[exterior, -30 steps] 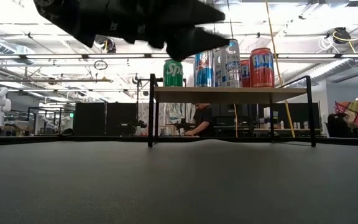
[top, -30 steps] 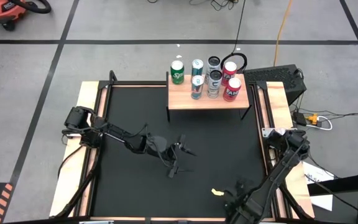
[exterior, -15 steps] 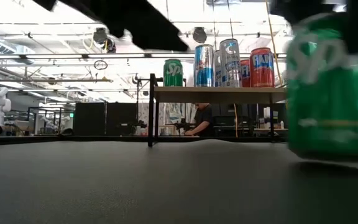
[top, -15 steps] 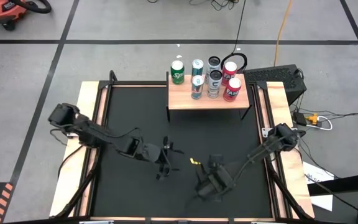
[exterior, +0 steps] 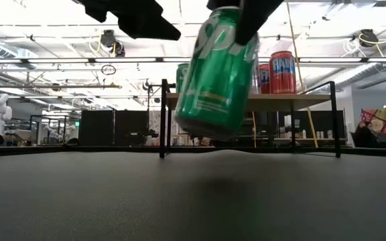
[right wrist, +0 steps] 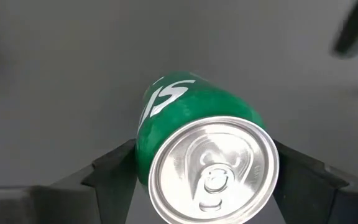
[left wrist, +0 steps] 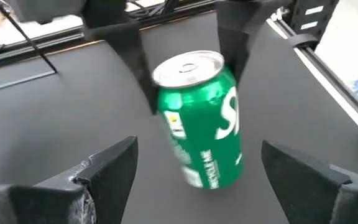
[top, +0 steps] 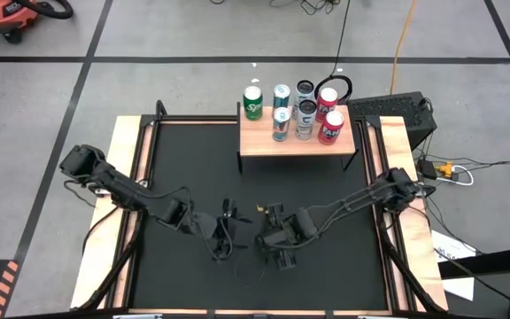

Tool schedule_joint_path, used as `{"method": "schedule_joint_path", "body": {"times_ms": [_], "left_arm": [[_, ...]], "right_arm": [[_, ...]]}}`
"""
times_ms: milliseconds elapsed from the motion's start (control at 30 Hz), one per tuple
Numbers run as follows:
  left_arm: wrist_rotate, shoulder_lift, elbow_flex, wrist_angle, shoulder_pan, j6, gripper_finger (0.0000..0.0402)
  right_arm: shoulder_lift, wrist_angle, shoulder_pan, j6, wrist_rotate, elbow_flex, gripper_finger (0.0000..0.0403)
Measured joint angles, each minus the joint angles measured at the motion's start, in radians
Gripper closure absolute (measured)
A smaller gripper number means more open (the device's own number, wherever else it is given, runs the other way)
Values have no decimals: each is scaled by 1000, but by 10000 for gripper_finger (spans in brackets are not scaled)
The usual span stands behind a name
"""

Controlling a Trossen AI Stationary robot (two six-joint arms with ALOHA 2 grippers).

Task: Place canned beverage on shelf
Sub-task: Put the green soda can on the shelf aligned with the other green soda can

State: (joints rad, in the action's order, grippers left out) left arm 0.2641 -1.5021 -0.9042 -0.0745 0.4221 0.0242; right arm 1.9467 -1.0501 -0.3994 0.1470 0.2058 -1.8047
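A green canned beverage hangs tilted above the black table, near its middle front, with my right gripper shut on it. In the high view my right gripper covers the can. My left gripper stands open just left of it, pointing at the can without touching it; it also shows in the high view. The shelf, a light-wood plank on black legs, stands at the table's far edge with several cans on it. My right gripper pinches the can's side wall just under its top rim between its two fingers, one on each side. The fingers come from above, slanting down. The can is lifted clear of the table and tilted, its bottom hanging lower toward the table's left.
The cans on the shelf fill its far row and middle; bare plank shows along its near edge. Wooden rails run along the table's left and right sides. A black box sits beyond the far right corner.
My right gripper has swung from the table's near right corner toward the middle, rising a little and rolling, with the green can; the can, upright half a second ago, now hangs tilted. My left gripper has drawn back toward the table's left and near edge, still open.
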Motion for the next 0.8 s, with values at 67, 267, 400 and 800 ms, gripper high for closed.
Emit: {"method": "schedule_joint_path", "body": {"times_ms": [67, 267, 400, 800], "left_arm": [[-1, 0, 20, -30, 0, -19, 68], [0, 0, 60, -39, -3, -66, 68], [0, 0, 72, -54, -6, -78, 68], [0, -17, 141, -197, -11, -120, 68]], "right_arm": [[1, 11, 15, -38, 0, 0, 108], [33, 28, 38, -87, 5, -1, 85], [52, 40, 43, -107, 2, -1, 69], [37, 89, 34, -85, 6, -1, 63]]}}
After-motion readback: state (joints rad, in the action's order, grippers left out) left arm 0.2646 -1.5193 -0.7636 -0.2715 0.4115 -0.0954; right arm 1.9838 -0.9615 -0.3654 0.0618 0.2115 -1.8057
